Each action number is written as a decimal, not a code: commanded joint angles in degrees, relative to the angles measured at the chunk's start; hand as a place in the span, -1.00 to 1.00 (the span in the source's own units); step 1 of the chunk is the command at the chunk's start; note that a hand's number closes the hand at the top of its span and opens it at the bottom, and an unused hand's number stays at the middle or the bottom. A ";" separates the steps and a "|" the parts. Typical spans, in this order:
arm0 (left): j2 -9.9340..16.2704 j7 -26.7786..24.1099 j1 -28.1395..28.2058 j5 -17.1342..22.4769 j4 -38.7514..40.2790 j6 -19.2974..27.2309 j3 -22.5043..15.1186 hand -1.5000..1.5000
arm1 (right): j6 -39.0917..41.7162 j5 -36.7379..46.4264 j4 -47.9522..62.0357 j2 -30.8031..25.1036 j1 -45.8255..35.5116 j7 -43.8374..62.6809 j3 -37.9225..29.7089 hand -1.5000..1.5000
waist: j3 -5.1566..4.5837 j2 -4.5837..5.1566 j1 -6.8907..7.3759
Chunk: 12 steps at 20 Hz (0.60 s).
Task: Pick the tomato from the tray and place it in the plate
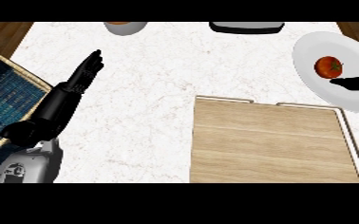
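Red tomato [328, 67] lies in white plate [308, 59]; left hand [79, 78] fingers straight, right's perhaps hidden.

Grey bowl [126, 27] at counter's far edge, black appliance [247, 27], blue woven mat [19, 95] left

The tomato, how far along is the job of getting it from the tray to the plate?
Done: the tomato lies on the white plate, and the wooden tray holds nothing. In hand: a black fingertip of the right hand shows at the plate's edge beside the tomato. Left: only to pull that hand clear. The left hand rests open at the left.
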 commanded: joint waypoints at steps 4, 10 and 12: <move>0.65 -1.85 1.50 0.06 0.79 -0.25 1.22 0.00 | 16.88 -10.85 4.41 -1.77 -1.21 -4.88 -8.35 -1.00 | -0.05 -0.21 -0.67; -0.02 -1.50 1.40 -0.10 0.66 0.15 1.03 0.00 | 33.83 -18.14 7.13 -8.80 0.67 -4.83 -14.10 -1.00 | -0.09 -0.43 -1.45; -0.17 1.81 -1.51 0.87 0.04 -0.15 1.01 0.00 | 37.14 -18.99 7.19 -10.56 1.56 -5.72 -14.44 -1.00 | -0.06 -0.35 -1.20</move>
